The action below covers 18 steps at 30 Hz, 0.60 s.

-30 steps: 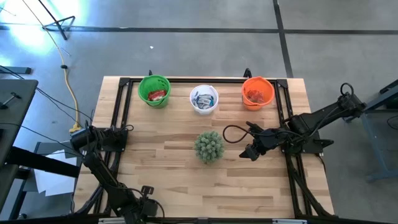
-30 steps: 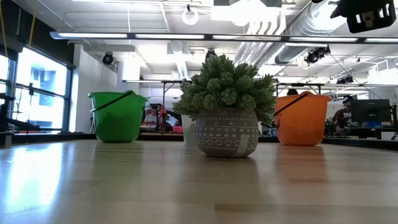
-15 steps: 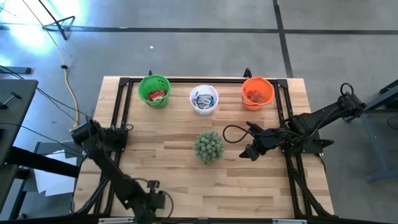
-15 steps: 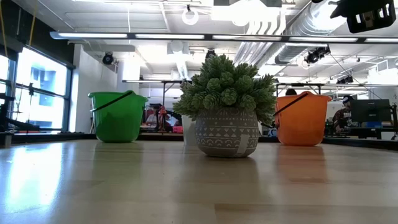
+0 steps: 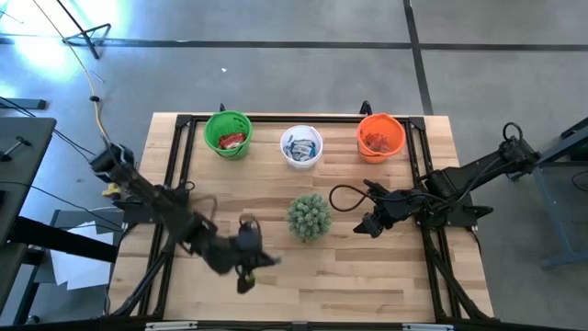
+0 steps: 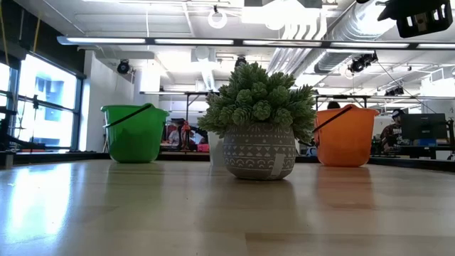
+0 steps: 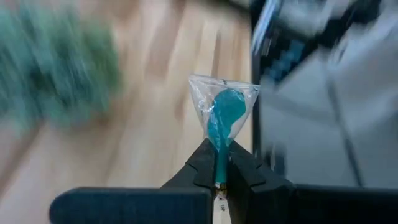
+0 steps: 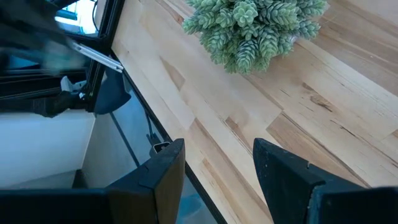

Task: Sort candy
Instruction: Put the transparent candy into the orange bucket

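L gripper (image 5: 250, 260), lower-left centre of high view, fingers clamped on blue candy (image 7: 222, 118), sticking straight out past tips; cups lie toward frame top. R gripper (image 8: 217, 168) fingers apart, centre-right.

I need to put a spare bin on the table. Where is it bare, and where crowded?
Bare wood lies between the plant and the table's near edge, right of the left gripper. The far edge is crowded: green cup, white cup, orange cup. The right gripper hangs beside the plant.
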Each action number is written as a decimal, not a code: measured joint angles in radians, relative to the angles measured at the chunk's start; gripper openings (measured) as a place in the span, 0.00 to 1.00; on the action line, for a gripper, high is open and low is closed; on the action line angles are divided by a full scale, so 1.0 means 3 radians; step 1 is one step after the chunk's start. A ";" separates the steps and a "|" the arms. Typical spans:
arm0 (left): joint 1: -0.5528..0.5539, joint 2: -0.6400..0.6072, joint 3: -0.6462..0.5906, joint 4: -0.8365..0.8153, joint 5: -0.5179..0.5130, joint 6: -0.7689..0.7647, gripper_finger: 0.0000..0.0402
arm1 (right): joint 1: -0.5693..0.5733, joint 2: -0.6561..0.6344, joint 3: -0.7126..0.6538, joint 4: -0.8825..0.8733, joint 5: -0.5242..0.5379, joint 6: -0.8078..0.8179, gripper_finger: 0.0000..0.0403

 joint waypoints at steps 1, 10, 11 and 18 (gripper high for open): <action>0.0058 -0.0073 0.0000 0.0125 -0.0058 0.0084 0.01 | -0.0001 0.0000 0.0000 0.0000 0.0000 0.0000 0.46; 0.0447 -0.0396 0.0008 0.0991 -0.0107 0.0873 0.01 | -0.0001 0.0001 0.0000 -0.0005 -0.0133 -0.0179 0.46; 0.0473 -0.0402 0.0008 0.1016 -0.0106 0.0893 0.01 | -0.0001 0.0001 0.0000 -0.0004 -0.0157 -0.0248 0.46; 0.0714 -0.0404 0.0008 0.0945 -0.0099 0.1047 0.01 | -0.0001 0.0001 0.0000 -0.0001 -0.0165 -0.0620 0.46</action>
